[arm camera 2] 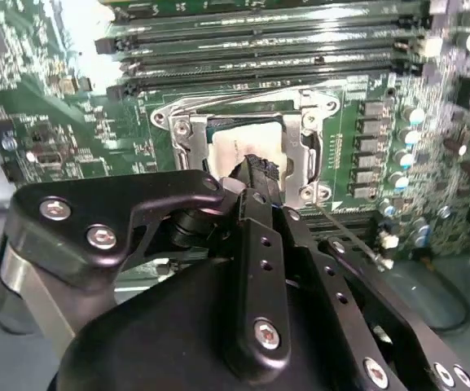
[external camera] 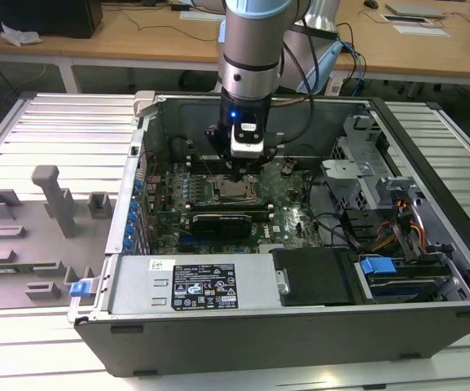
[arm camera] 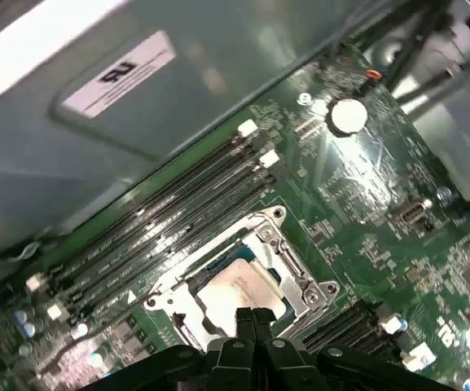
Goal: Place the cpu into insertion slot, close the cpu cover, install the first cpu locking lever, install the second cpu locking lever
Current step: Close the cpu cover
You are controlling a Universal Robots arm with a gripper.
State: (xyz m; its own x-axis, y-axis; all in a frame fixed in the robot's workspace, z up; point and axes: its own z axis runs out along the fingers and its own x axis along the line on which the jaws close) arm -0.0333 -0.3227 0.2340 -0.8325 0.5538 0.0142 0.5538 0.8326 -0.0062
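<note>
Cpu (arm camera: pixel 233 287) flat in insertion slot (arm camera: pixel 301 281) (plate up), hand (arm camera: pixel 255 318) fingertips together above.

The chip (arm camera: pixel 235 287) has a pale silver-grey top, ringed by a bright silver frame (arm camera: pixel 301 281). The board (arm camera: pixel 365 212) is green, speckled with fine silver dots and lines; its long slots (arm camera: pixel 177 221) are black. The gripper (arm camera: pixel 252 316) is matt black with silver screws (arm camera 2: pixel 267 332). The case (external camera: pixel 218 336) is grey, with a black label (external camera: pixel 205 287) and blue clips (external camera: pixel 377 265)

Bench with desks behind
Pale ribbed metal table (external camera: pixel 47 122); light wooden desks (external camera: pixel 137 37) beyond, papers (external camera: pixel 420 30) on top.
</note>
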